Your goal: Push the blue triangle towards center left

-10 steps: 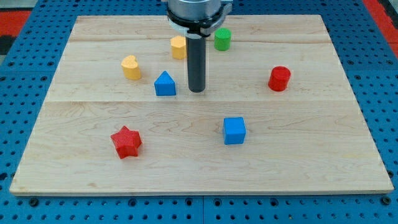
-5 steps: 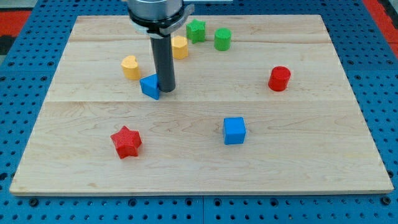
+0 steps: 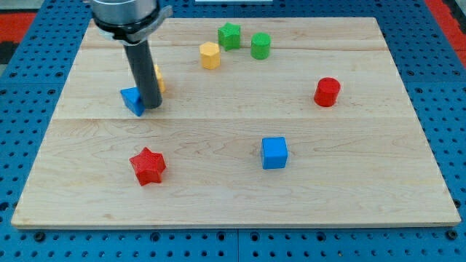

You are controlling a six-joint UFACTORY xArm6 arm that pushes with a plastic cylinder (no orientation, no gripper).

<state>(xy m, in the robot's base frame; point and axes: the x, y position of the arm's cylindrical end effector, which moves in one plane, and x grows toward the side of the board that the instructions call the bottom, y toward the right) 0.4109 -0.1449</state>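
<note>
The blue triangle (image 3: 132,100) lies on the wooden board (image 3: 233,196), left of centre, mostly showing on the left side of my rod. My tip (image 3: 151,107) touches its right side. The rod rises from there to the view's top and covers part of a yellow block (image 3: 158,78) just behind the blue triangle, so that block's shape cannot be made out.
A yellow hexagon (image 3: 210,55), a green star (image 3: 229,35) and a green cylinder (image 3: 261,45) stand near the view's top. A red cylinder (image 3: 328,92) is at the right. A blue cube (image 3: 274,153) is right of centre. A red star (image 3: 148,166) is at lower left.
My tip has slid to the view's left and pushed the blue triangle leftward with it. The rod now covers the yellow block that stood clear before. The green star has come into view.
</note>
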